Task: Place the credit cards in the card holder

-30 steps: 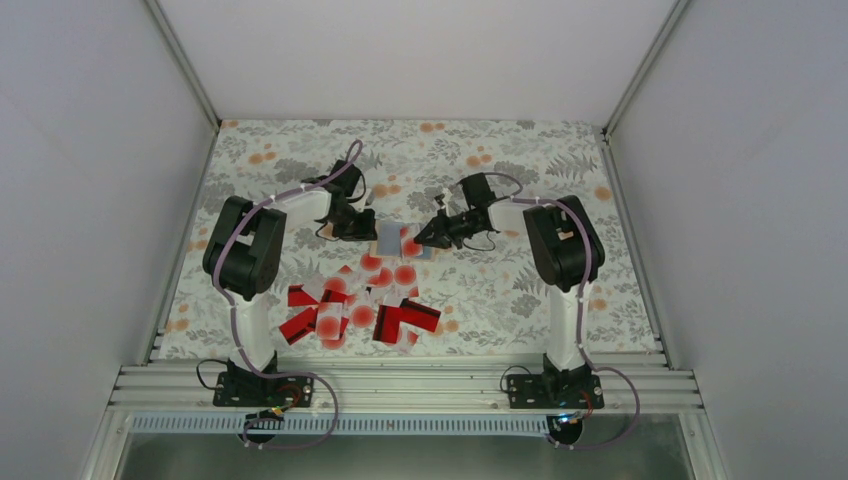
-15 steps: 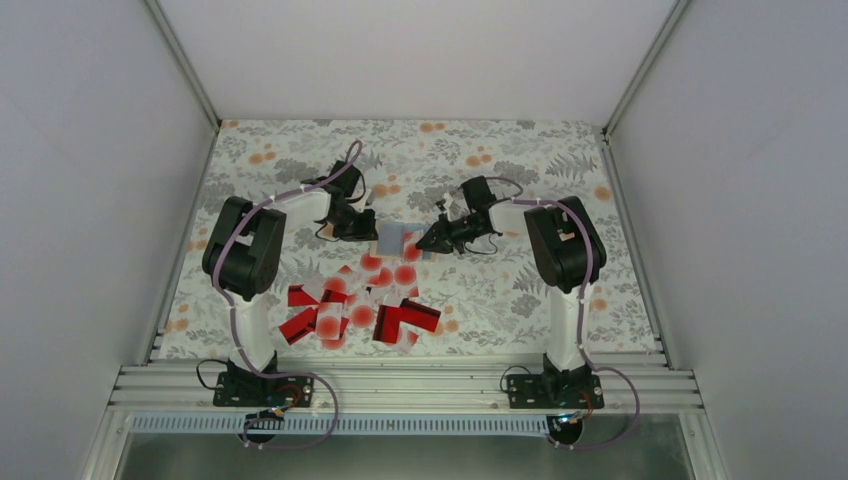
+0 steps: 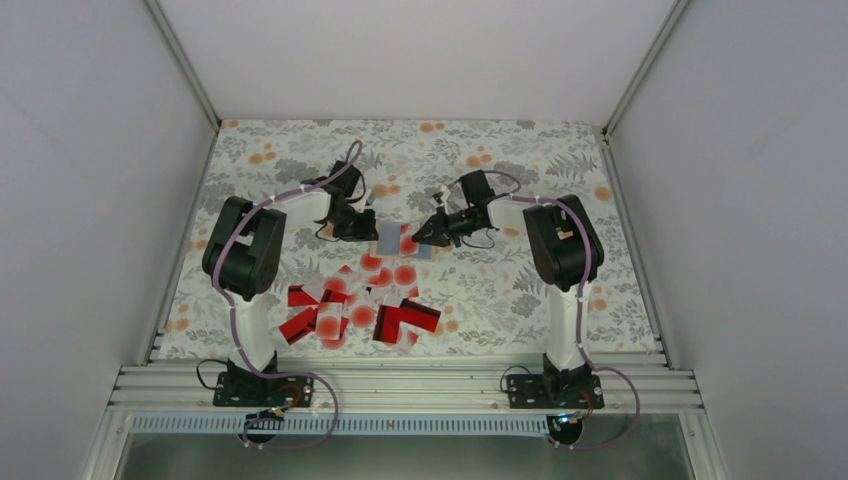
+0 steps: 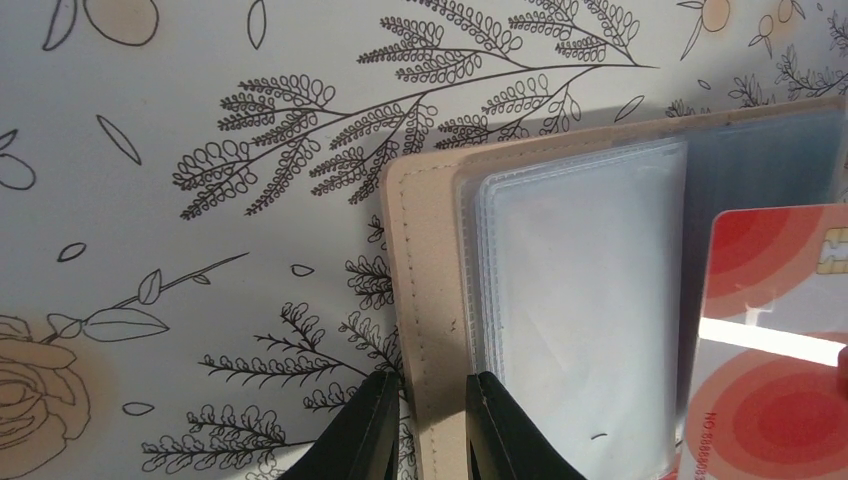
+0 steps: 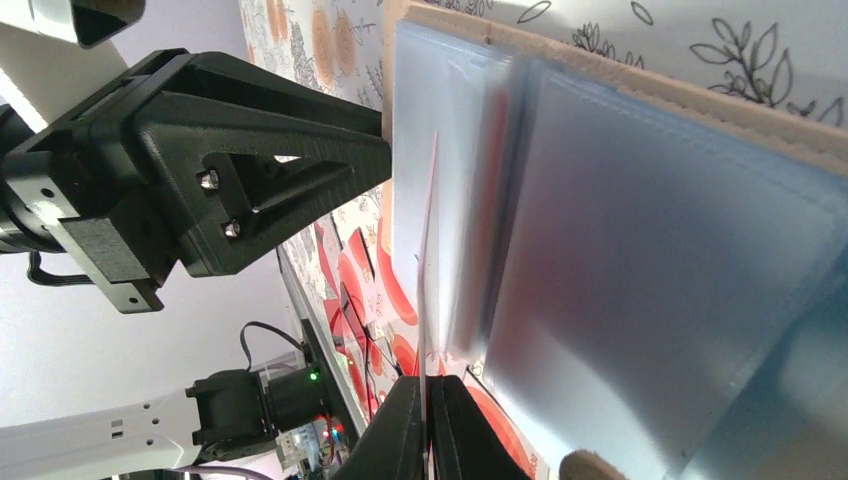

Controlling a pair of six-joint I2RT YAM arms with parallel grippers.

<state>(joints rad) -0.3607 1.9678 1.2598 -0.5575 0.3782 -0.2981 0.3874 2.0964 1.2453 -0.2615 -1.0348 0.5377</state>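
Observation:
The card holder [image 3: 392, 238] lies open on the floral cloth, tan rim [image 4: 432, 290] round clear sleeves [image 4: 580, 300]. My left gripper [image 4: 432, 398] is shut on that tan rim, one finger on each side. My right gripper [image 5: 428, 385] is shut on one credit card [image 5: 430, 250], seen edge-on, its free edge at the sleeves of the card holder [image 5: 650, 250]. The same white card with red dots [image 4: 775, 340] shows over the holder's right part in the left wrist view. The other credit cards [image 3: 360, 305], red and white-dotted, lie in a loose pile nearer the arm bases.
The left gripper's black fingers [image 5: 250, 170] stand close beside the holder in the right wrist view. White walls enclose the cloth on three sides. An aluminium rail [image 3: 400, 385] with the arm bases runs along the near edge.
My right gripper dipped slightly toward the pile, then shifted back left over the holder with the card in it. The left gripper has kept its hold and place.

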